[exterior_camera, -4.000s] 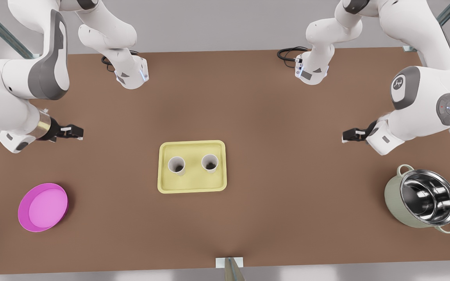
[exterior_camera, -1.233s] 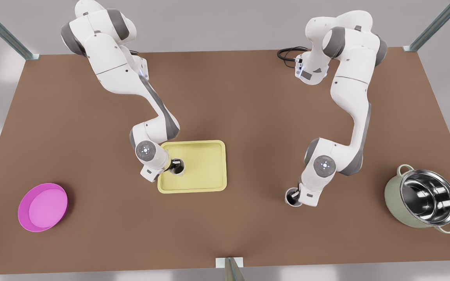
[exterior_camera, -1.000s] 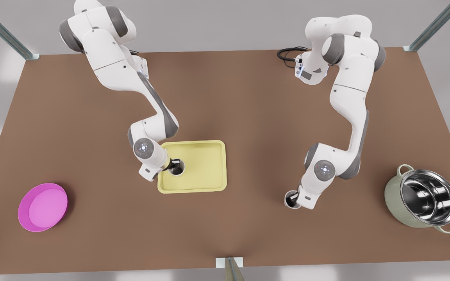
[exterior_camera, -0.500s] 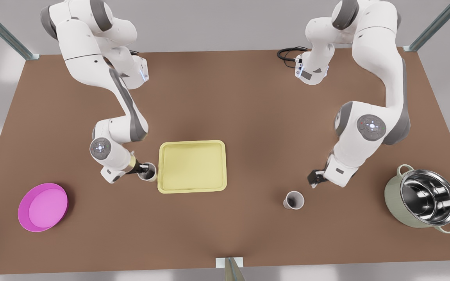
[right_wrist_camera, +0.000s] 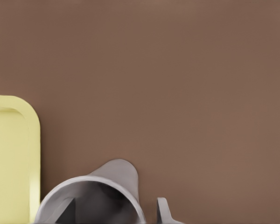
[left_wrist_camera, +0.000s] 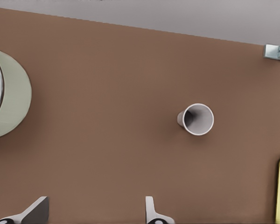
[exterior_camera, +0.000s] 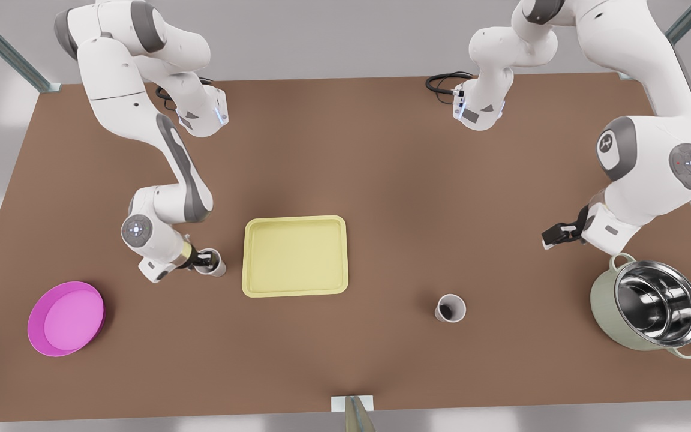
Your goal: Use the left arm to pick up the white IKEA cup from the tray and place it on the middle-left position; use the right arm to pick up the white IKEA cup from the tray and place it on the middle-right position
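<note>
While my right gripper (exterior_camera: 204, 261) is open around the wall of one white cup (exterior_camera: 217, 269) just beside the tray (exterior_camera: 294, 291), the other white cup (exterior_camera: 450, 308) stands upright, untouched, on the tabletop (exterior_camera: 381, 180). My left gripper (exterior_camera: 549, 240) hangs spread open and empty near the steel pot (exterior_camera: 648, 306), well apart from that cup.

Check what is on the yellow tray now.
Nothing: the tray shows bare, uncovered. One white cup stands on the table at the front view's right; the other cup is beside the tray, its wall between the open jaws of the right gripper. The left gripper waits open near the pot.
</note>
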Controlling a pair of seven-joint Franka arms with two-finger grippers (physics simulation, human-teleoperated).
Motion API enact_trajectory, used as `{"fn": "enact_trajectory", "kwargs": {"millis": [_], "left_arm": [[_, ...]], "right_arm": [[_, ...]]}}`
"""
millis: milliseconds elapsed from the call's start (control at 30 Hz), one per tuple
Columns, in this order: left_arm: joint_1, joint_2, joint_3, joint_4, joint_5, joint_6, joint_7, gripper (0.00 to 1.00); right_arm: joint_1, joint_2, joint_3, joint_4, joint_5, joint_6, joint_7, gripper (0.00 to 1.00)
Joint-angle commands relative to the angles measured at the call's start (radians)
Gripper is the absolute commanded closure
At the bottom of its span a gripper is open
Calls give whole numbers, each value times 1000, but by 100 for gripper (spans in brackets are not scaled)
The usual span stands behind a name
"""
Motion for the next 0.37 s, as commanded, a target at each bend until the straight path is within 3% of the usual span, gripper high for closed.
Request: {"fn": "enact_trajectory", "kwargs": {"millis": [0,33,67,100,167,200,233,333], "left_arm": [[-1,-1,1,1,-14,13,294,0],[-1,0,1,-1,-14,14,294,0],[-1,0,0,1,-14,13,292,0],[-1,0,0,1,-12,14,291,0],[-1,0,0,1,-14,14,291,0],[-1,-1,0,-1,-14,13,291,0],[-1,-1,0,-1,-14,13,291,0],[-1,0,0,-2,-14,13,291,0]], "right_arm": [[0,-23,-3,18,3,0,-96,16],[-2,-38,-12,87,-4,-89,-95,14],[-2,-53,-30,208,-7,-230,-92,4],[-2,-67,-49,322,-32,-344,-92,0],[-23,-79,-76,590,-93,-684,-96,0],[-49,-99,-70,629,-90,-810,-101,0],[-51,-216,-70,483,-90,-754,-104,0],[-46,-218,-72,461,-83,-752,-105,0]]}}
